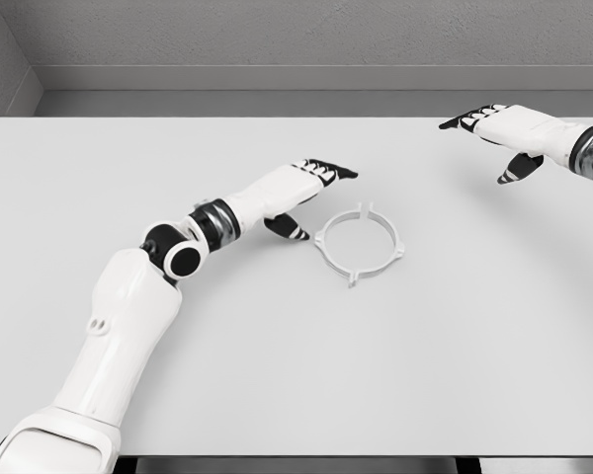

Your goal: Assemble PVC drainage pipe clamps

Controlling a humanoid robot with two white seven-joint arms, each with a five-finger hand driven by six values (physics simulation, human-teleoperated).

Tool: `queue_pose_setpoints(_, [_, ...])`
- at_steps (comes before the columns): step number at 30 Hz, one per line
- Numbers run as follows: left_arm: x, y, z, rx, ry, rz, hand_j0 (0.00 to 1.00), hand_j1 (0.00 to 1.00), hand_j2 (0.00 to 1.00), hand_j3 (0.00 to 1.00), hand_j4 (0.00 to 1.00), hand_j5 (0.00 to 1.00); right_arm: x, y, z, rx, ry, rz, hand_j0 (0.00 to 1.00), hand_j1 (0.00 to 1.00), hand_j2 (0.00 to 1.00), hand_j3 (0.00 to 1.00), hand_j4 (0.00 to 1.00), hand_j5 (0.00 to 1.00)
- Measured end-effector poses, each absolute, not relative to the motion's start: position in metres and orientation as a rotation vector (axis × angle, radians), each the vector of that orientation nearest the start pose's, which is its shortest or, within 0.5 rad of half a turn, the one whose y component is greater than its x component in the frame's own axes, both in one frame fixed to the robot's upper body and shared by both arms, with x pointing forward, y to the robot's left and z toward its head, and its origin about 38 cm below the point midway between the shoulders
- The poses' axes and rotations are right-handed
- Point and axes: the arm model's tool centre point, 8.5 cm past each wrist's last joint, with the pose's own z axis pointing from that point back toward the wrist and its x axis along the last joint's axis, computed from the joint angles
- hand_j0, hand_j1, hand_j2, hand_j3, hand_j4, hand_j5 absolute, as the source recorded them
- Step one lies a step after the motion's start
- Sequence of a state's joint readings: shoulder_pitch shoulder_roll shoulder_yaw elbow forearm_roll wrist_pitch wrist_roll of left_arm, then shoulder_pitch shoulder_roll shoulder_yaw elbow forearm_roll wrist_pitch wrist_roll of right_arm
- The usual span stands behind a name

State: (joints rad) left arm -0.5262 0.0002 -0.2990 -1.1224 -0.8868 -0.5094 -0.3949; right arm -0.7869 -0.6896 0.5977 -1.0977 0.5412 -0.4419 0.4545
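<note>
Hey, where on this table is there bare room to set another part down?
Free: the near table in front of the clamp ring, and the far-left corner. Crowded: between the left hand and ring; the right hand hovers over the far right.

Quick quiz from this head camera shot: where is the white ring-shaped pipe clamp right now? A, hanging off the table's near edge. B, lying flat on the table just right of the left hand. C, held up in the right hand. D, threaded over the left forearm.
B: the clamp lies flat on the table, just right of the open left hand, untouched, while the right hand hovers far off, empty.
</note>
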Motion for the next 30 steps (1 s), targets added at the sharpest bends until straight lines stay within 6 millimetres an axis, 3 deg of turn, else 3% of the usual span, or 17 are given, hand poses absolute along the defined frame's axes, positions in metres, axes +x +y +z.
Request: queue_pose_setpoints(30, [0.474,0.076,0.131,0.269,-1.686,-1.721,1.00,1.00,1.00,1.00,1.00,1.00,0.508,-0.349,0.212,-0.650,-1.235,1.802,1.00,1.00,1.00,1.00,1.00,1.00])
